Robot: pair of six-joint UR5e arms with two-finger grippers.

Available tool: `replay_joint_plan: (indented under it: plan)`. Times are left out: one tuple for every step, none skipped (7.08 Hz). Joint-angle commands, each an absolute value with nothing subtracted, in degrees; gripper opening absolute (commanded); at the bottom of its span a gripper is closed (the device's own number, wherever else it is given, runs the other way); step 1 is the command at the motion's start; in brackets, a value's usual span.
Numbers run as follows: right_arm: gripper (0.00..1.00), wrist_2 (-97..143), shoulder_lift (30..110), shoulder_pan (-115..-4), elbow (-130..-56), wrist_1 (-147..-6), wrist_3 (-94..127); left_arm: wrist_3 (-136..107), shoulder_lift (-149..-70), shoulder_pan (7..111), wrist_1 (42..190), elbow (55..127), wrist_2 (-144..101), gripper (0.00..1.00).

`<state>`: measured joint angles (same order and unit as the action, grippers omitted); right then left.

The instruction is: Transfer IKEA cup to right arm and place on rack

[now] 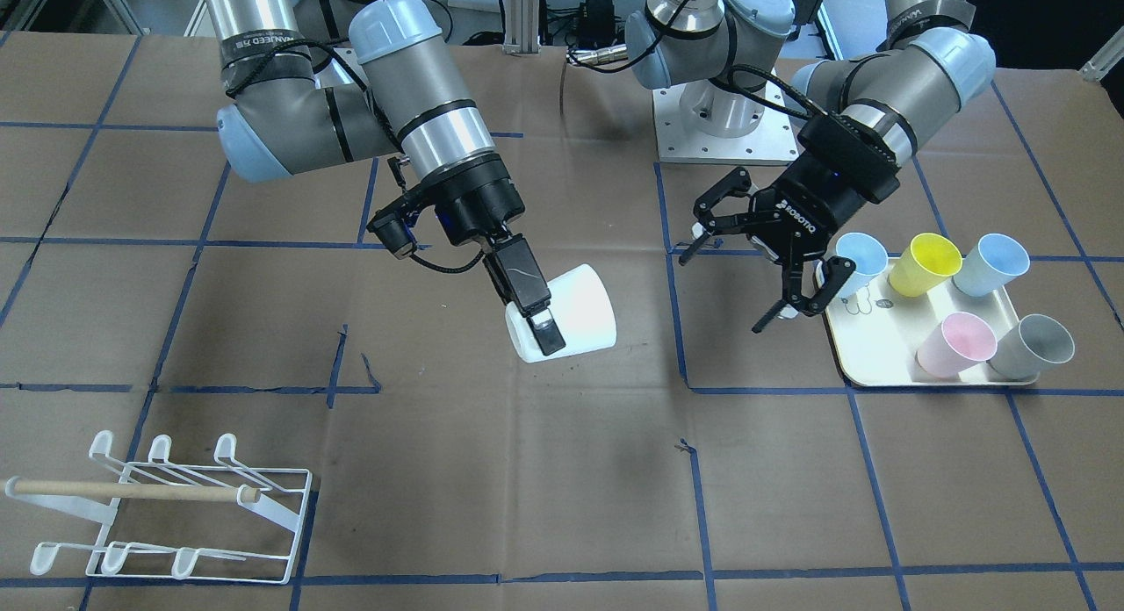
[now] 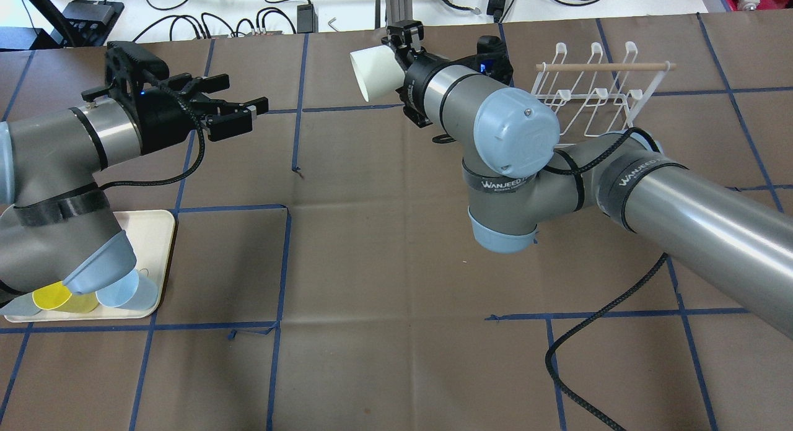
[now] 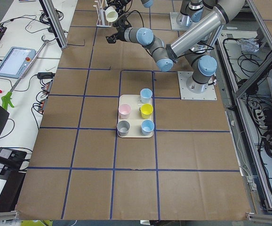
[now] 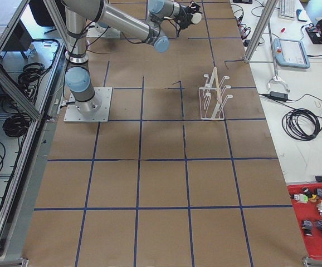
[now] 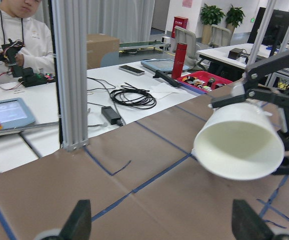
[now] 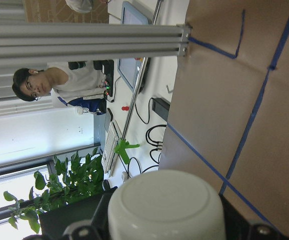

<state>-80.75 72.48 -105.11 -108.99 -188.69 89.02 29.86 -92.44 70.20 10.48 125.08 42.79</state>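
The cup (image 1: 575, 308) is plain white and smooth, narrow at the base and wider at the rim, with nothing showing inside it in the left wrist view. It hangs on its side above the table (image 1: 527, 470), held by the right gripper (image 1: 544, 326). The fingers (image 1: 529, 282) are clamped on the outside of the cup near its base. The rim points away from that gripper, toward the left gripper (image 1: 723, 291).

The left gripper hovers apart from the cup with its fingers spread wide and nothing between them. Just beside it sits a cream tray (image 1: 878, 365) carrying five more cups: two light blue cups (image 1: 861, 260), a yellow cup (image 1: 926, 264), a pink cup (image 1: 957, 343) and a grey cup (image 1: 1036, 343).

The rack (image 1: 189, 558) stands on the table well apart from the right gripper, on the side away from the left gripper. It is white wire with rounded upturned prongs and a pale wooden dowel (image 1: 132, 491) across it; no cup is on it. The table is brown with a grid of blue tape lines.
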Motion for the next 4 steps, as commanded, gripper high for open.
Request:
replay_joint_plan:
  plan:
    - [0.22,-81.0,72.6,-98.4,-108.2,-188.5,72.1,18.1,-93.0,70.8,11.2,122.4,58.4,0.99]
    - [0.22,-81.3,72.6,-94.9,-108.3,-188.4,61.7,13.8,-92.6,73.7,16.5,120.7,66.4,0.99]
    - [0.12,-81.2,72.2,-92.0,-108.3,-188.2,53.7,9.5,-92.5,77.9,23.0,116.9,74.4,0.99]
    - [0.09,-81.2,72.2,-89.5,-108.2,-188.2,48.6,6.4,-92.4,82.4,35.6,111.2,82.4,0.99]
